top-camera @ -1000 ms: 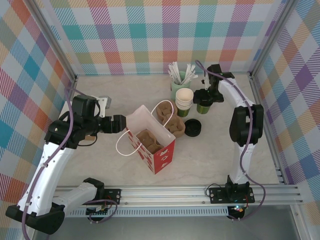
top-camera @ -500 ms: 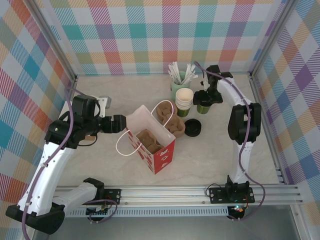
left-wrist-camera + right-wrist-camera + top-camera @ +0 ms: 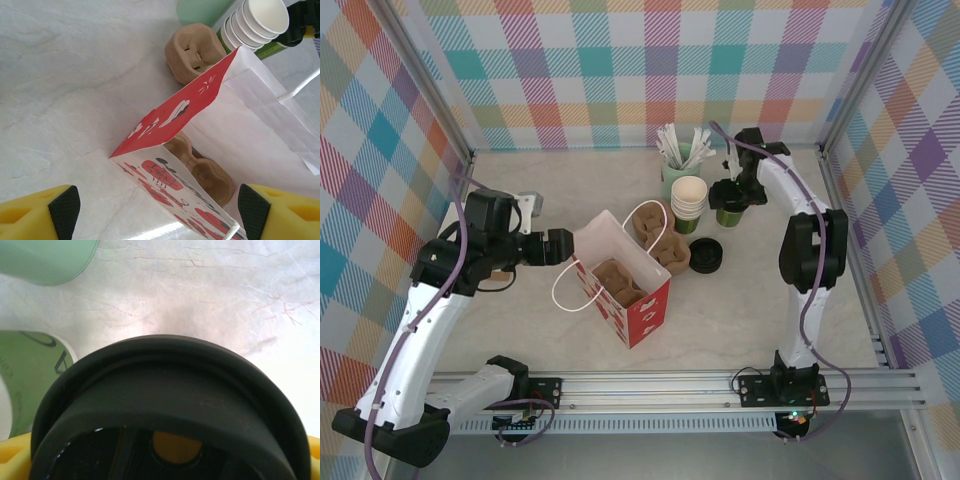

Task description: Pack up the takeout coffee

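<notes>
Top view: takeout coffee [image 3: 728, 212] stands upright on the table [image 3: 520, 180], black lid on, at 3 o'clock of the stack of lidless cups [image 3: 688, 203] and just beside it

Pale green pot of stirrers [image 3: 680, 160] at 12 o'clock of the stack; loose black lid [image 3: 706, 255] flat on the table at 5 o'clock of it

Right claw [image 3: 728, 193] directly over the coffee. Right wrist view: the lid sits between the yellow fingers [image 3: 12, 460] at the lower corners; whether the pads press on it I cannot tell

Red-and-white paper bag [image 3: 620, 285] upright, mouth open, at 7 o'clock of the coffee, well apart from it. Cardboard cup carrier [image 3: 618, 280] inside the bag; second carrier [image 3: 660, 240] on the table just beyond the bag's far edge

Left claw [image 3: 558, 247] at 10 o'clock of the bag, near its white side. Left wrist view: jaws wide, black pads [image 3: 65, 210] at either lower corner, the bag's near corner between them, untouched, nothing held
</notes>
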Controlling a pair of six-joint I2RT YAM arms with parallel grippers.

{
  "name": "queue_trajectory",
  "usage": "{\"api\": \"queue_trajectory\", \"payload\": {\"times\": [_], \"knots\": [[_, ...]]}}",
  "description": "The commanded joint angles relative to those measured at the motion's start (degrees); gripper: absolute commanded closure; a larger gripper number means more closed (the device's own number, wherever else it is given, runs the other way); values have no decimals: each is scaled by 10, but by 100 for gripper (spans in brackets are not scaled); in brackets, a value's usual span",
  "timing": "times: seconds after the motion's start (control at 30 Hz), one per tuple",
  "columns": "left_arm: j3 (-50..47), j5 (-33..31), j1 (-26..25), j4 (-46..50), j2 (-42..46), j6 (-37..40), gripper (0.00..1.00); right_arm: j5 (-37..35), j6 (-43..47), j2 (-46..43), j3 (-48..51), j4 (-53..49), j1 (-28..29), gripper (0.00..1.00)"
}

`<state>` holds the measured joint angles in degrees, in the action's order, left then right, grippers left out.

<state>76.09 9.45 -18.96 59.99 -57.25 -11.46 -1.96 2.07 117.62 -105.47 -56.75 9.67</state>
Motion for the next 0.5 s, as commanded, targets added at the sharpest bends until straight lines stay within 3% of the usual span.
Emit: {"api": "queue_trajectory", "payload": {"times": [0.0,0.47], "knots": [[11,11,6,5,-1,-11,16,-4,9,-71,22,-22,-3,12],[11,63,6,-23,-22,-38,16,29,-36,-329,128,-133,16,13]]}}
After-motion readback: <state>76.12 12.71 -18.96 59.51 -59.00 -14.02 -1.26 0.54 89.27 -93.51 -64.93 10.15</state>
